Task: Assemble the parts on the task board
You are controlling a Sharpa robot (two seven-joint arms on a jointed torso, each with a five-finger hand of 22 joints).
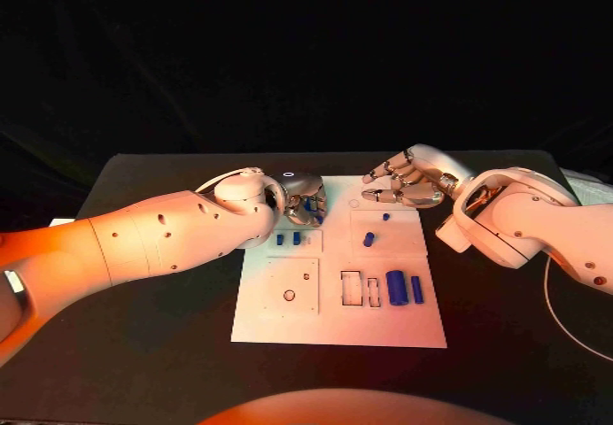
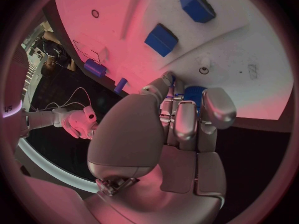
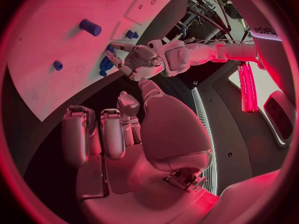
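The white task board (image 1: 384, 328) lies mid-table. My left hand (image 1: 303, 197) hovers over its far left corner, fingertips pinching a small blue peg near a round blue part (image 2: 194, 95), also seen from across the board as the blue part (image 3: 107, 64). Two small blue blocks (image 1: 288, 237) stand just nearer than that hand, seen close as the blocks (image 2: 161, 39). A short blue peg (image 1: 369, 239) and a smaller one (image 1: 386, 215) stand mid-board. A thick blue cylinder (image 1: 398, 288) and a thin one (image 1: 418, 289) lie at the right. My right hand (image 1: 409, 177) hangs over the far right corner, fingers curled, holding nothing.
Two empty rectangular slots (image 1: 358, 289) sit left of the thick cylinder. A square panel (image 1: 291, 285) with a small hole fills the board's near left. A white cable (image 1: 562, 310) trails over the black table at the right.
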